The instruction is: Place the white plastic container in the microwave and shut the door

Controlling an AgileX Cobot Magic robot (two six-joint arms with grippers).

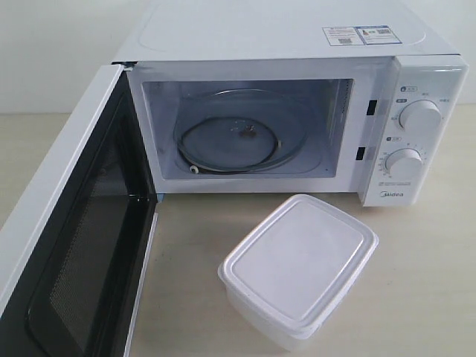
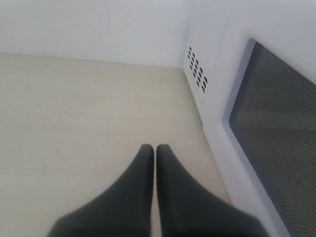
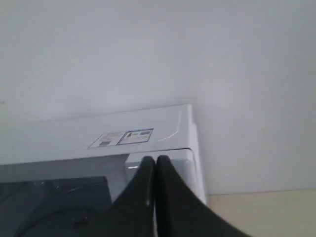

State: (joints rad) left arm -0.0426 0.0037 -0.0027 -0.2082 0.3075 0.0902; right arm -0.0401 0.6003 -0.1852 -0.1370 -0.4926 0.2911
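The white plastic container (image 1: 300, 268) sits lidded on the table in front of the microwave (image 1: 297, 44), a little right of the cavity. The door (image 1: 71, 245) stands wide open to the left, its dark mesh window facing inward; the glass turntable (image 1: 238, 141) lies inside the empty cavity. Neither arm shows in the exterior view. My left gripper (image 2: 155, 148) is shut with nothing held, over the table beside the door's outer face (image 2: 276, 128). My right gripper (image 3: 155, 160) is shut and empty, high up and facing the microwave's top right corner (image 3: 168, 133).
Two round knobs (image 1: 419, 117) sit on the microwave's right panel. Stickers (image 1: 358, 34) lie on its top. The light table (image 1: 416, 297) runs to the right of the container, and a white wall stands behind the microwave.
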